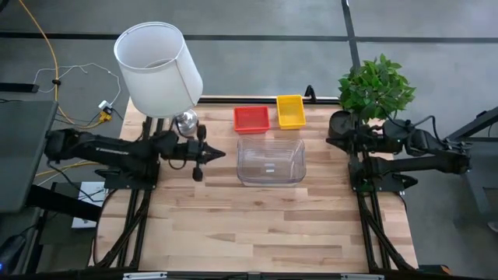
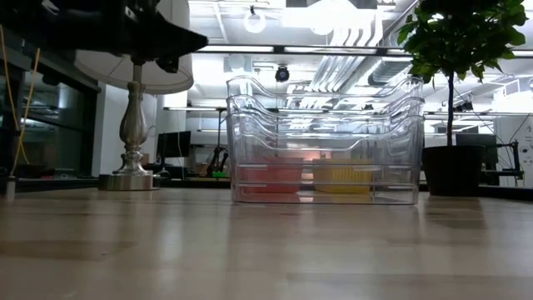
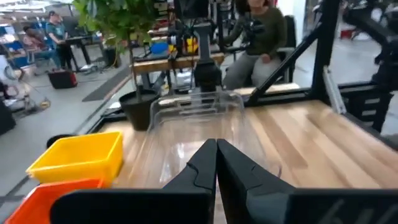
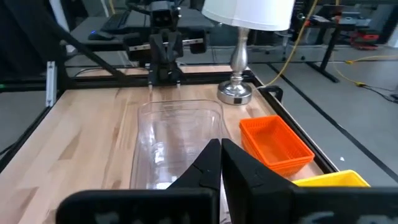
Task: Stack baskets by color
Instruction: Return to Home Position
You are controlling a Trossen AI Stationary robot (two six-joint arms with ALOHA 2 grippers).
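Observation:
A red-orange basket (image 1: 250,118) and a yellow basket (image 1: 291,110) stand side by side on the table near its far edge. In front of them sits a nested stack of clear tubs (image 1: 270,161), bottom down on the wood. My left gripper (image 1: 216,154) is shut and holds nothing; it points level at the tubs' left side, a short way off, and its fingertips (image 3: 216,149) meet. My right gripper (image 4: 220,149) is shut and holds nothing, drawn back near the table's right edge (image 1: 336,131), facing the tubs.
A white-shaded lamp (image 1: 159,66) stands at the far left corner, a potted plant (image 1: 376,87) at the far right corner. The near half of the wooden table (image 1: 257,225) is bare. A seated person (image 3: 261,31) shows beyond the table's right side.

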